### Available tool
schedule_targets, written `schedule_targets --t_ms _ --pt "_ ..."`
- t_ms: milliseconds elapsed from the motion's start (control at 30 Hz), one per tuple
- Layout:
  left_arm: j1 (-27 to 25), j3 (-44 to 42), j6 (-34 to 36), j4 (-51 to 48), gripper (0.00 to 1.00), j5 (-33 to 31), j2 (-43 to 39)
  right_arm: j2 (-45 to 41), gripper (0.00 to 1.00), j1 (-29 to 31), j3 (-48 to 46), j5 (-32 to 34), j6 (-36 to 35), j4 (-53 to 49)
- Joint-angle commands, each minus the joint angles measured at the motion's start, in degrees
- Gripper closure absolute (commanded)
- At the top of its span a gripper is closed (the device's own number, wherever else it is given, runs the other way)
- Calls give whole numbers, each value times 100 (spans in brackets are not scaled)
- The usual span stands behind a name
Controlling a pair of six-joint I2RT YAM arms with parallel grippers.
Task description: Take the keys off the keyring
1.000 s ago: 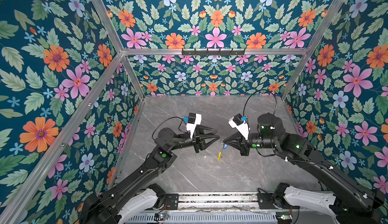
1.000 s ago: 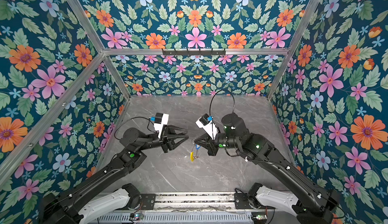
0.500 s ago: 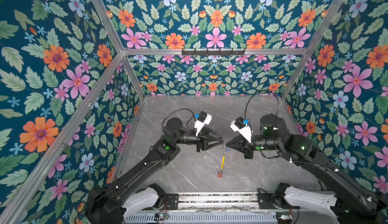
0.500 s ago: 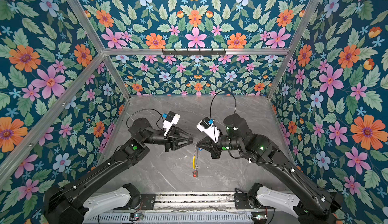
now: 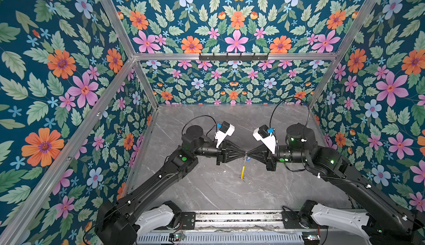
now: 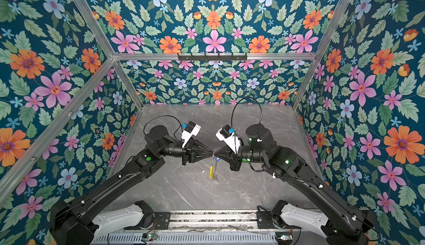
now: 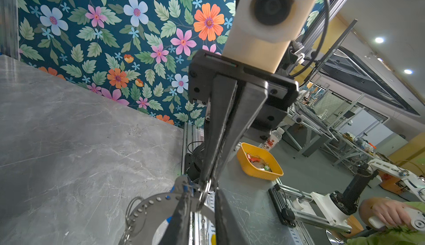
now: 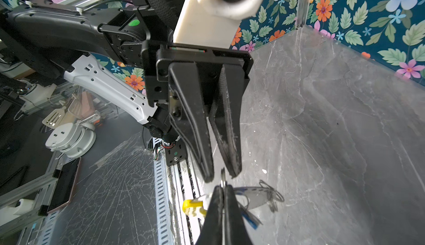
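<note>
Above grey marble tabletop (image 5: 207,186), right claw (image 8: 222,189) pinches a split ring (image 8: 222,178), left claw (image 5: 244,151) slightly spread.

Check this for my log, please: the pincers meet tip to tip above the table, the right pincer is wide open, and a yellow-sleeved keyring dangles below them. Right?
Not quite: the right pincer is shut, pinching a silver ring, as the right wrist view shows. The rest stands.

top views: high above front edge, looking down, whole table (image 5: 207,193) shared | wrist views: close, facing each other
</note>
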Motion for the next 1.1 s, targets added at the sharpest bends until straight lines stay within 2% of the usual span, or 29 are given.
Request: schedule_targets --t_ms 0,167,267,500,567,733,867,1000,1067 --pt "13 42 124 29 78 198 24 45 100 6 -4 277 20 203" --pt "10 68 132 29 81 239 33 107 100 10 4 376 -18 166" --pt "9 81 140 6 87 202 53 114 100 5 12 391 -10 179" --pt "-2 85 193 -16 93 104 103 195 100 6 70 356 42 276" --pt "-17 78 226 3 99 51 83 210 100 6 83 328 82 355" --pt "-38 1 470 -15 100 -385 -11 183 100 6 30 279 147 600" --pt "-38 -165 422 430 100 -799 -263 -286 65 6 -477 546 305 1344" --pt "-37 -493 121 1359 100 -1003 -487 -646 52 1 -970 750 411 1882" --pt "-33 -681 16 1780 100 -1128 -570 -682 50 8 -1105 711 408 1933"
